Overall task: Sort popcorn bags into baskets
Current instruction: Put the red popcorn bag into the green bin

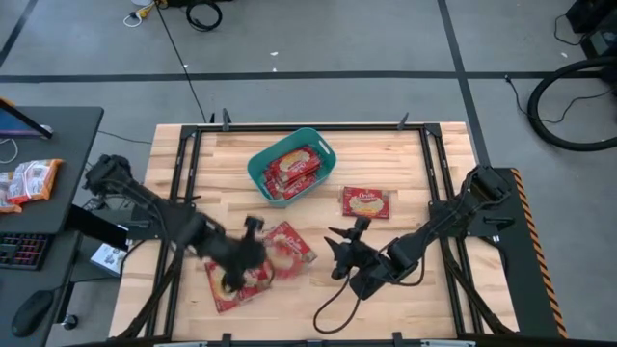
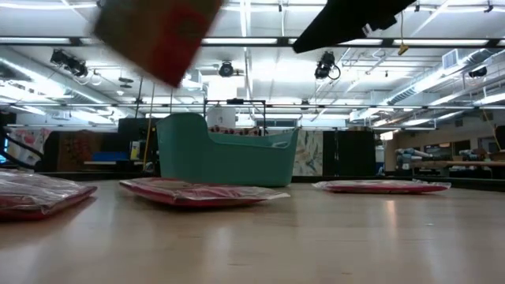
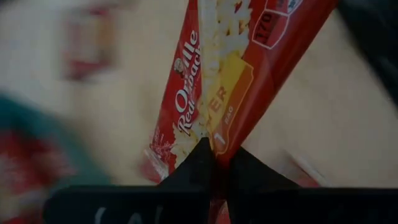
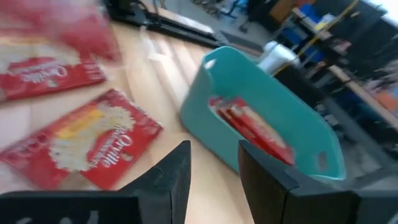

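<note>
The popcorn bag [image 3: 217, 81] at stake is the one pinched by its edge in the left gripper [image 3: 214, 163], off the wood and hanging, as the low view shows it up in the air. Its long axis runs straight out from the fingers.

In the high view, that gripper sits at the front of the table with the bag, and the teal basket [image 1: 255, 169] lies toward 1 o'clock from it, not far off, across a stretch of bare wood. That bearing is what the carry turns on, I judge: up and away from the front edge, slightly rightward. The basket already holds several red bags.

Other bags lie flat: one [image 1: 292, 243] just beside the left gripper at its 2 o'clock, two side by side under it, and one [image 1: 366, 201] at the basket's 4 o'clock.

The right gripper [image 4: 214, 163] hovers at front centre with its fingers apart, holding nothing, aimed at the basket. It is about as near, but the left has the load.
</note>
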Action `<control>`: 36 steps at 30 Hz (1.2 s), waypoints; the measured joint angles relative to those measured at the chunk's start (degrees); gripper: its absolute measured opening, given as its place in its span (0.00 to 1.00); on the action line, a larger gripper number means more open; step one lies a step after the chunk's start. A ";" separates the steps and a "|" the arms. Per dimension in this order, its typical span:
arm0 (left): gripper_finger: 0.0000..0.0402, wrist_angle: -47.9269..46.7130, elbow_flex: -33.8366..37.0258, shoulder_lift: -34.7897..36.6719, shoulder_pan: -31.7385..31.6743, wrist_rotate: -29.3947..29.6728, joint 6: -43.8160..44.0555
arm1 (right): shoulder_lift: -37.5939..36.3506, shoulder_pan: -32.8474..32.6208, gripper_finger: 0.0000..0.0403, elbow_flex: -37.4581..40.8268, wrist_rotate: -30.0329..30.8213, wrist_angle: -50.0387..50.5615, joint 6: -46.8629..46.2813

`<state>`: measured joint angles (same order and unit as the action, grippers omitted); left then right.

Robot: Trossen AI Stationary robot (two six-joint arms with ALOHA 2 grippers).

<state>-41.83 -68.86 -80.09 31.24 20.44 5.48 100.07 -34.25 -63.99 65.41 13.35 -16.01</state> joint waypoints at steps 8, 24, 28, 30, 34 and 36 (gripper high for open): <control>0.07 4.83 -0.27 1.08 -15.64 6.29 7.82 | -0.09 -3.82 0.34 -0.04 14.07 7.23 -3.46; 0.07 5.91 -0.27 -8.98 -47.34 -6.73 3.48 | -0.09 -1.15 0.34 -0.04 9.81 19.45 -15.76; 0.08 6.52 -0.27 -12.11 -50.95 -6.79 2.32 | -0.09 -1.17 0.34 -0.04 9.63 19.52 -15.98; 0.11 7.43 -0.27 -12.99 -51.74 -6.77 1.67 | -0.09 -1.17 0.34 -0.04 9.48 19.55 -16.02; 0.25 8.66 -0.28 -13.28 -51.95 -6.75 1.29 | -0.09 -1.17 0.34 -0.04 9.46 19.49 -16.10; 0.33 7.34 -0.98 -12.95 -51.65 -6.74 0.54 | -0.09 -1.17 0.34 -0.04 9.46 19.50 -16.34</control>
<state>-34.49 -69.84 -93.04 -20.40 13.71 6.02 99.98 -35.42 -64.03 74.87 32.85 -32.34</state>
